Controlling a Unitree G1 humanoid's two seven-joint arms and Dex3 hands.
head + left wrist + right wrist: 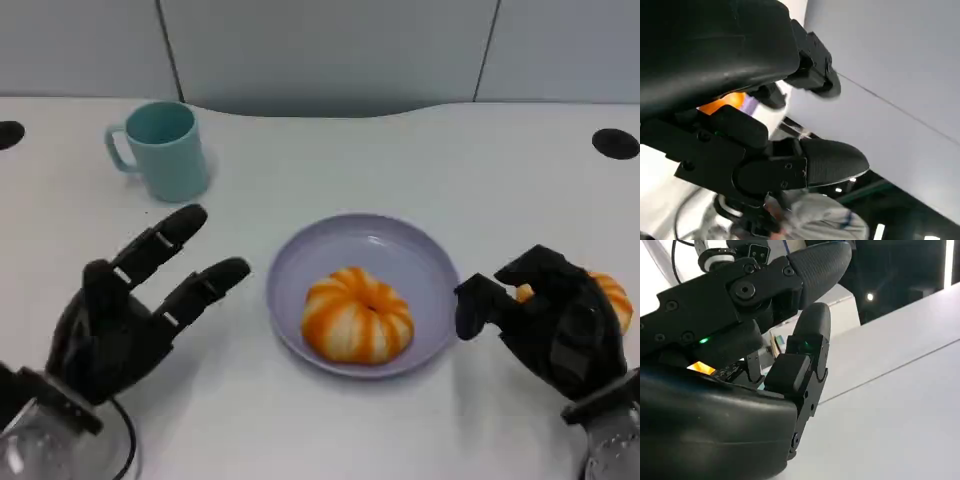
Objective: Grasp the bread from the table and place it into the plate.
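An orange-and-white striped bread (357, 315) lies in the lilac plate (400, 250) at the table's middle. A second striped bread (609, 296) sits just right of the plate, mostly covered by my right hand (545, 315). That hand's fingers curl over this bread, and it hovers above it, holding nothing. A sliver of the bread (702, 367) shows under the palm in the right wrist view. My left hand (135, 310) hovers left of the plate with fingers spread and nothing in it. The left wrist view catches the plated bread (722, 102) past the fingers.
A light blue mug (165, 150) stands at the back left, handle to the left. Black round holes mark the table at far left (8, 133) and far right (614, 143). A person in white (820, 222) is beside the table.
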